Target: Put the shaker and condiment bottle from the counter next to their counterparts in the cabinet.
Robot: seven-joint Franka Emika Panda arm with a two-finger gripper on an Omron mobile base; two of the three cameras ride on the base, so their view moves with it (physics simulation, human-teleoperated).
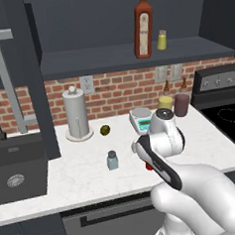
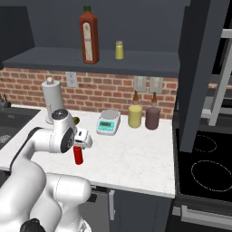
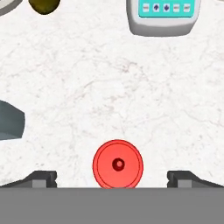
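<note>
Progress so far looks like 0 of 2 items moved: both the shaker (image 1: 112, 160) and the red bottle (image 2: 78, 155) stand on the white surface (image 2: 136, 154), while the cabinet (image 2: 59, 59) shelf above holds just the 2 counterparts, the tall sauce bottle (image 2: 89, 35) and the yellow shaker (image 2: 119, 50). The gripper (image 3: 111, 178) hangs directly over the red bottle, looking straight down on its nozzle, with its fingertips (image 3: 41, 178) spread wide on either side and not touching it. In the left base view the shaker sits apart from the arm, toward the paper-towel holder (image 1: 77, 115); a scale (image 3: 162, 15) and a small dark fruit (image 3: 43, 5) lie farther back. My judgement: the first pick is just being lined up, so lowering, closing, lifting to the shelf beside the sauce bottle, then the whole shaker trip, all remain.
</note>
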